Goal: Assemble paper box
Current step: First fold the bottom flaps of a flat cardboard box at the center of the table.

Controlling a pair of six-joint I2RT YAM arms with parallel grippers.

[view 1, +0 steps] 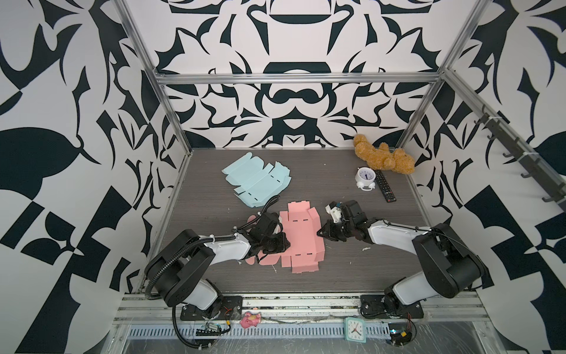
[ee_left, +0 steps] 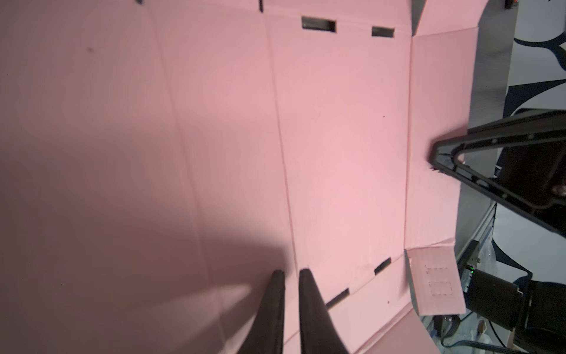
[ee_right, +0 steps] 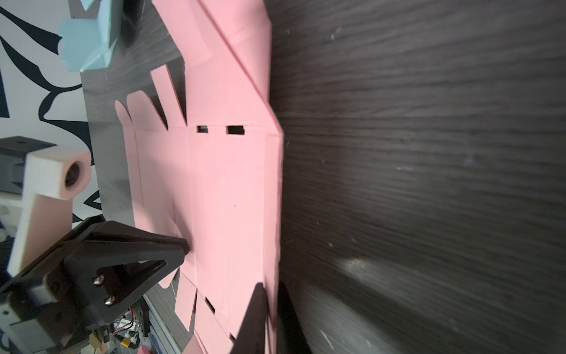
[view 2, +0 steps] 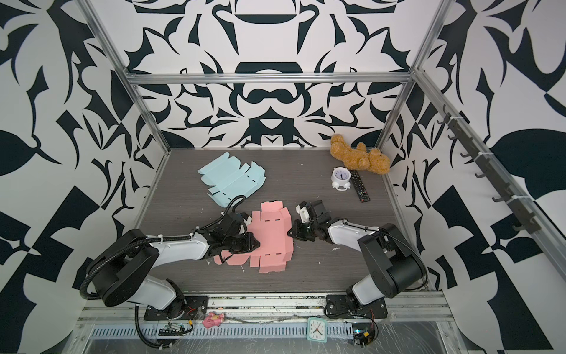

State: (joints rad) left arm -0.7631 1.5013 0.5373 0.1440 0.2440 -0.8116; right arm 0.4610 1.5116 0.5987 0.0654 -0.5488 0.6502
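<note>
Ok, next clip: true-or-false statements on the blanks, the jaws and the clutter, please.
1. The pink blank lies between the two arms. True.
2. The blue blank is folded into a finished box. False: it is an opened-out sheet.
3. The right gripper has its jaws closed on the pink blank's edge. True.
4. The left gripper holds the remote. False: its shut jaws press on the pink blank; the remote lies beside the white clock.
5. The teddy bear lies at the front rail. False: far right corner.
</note>
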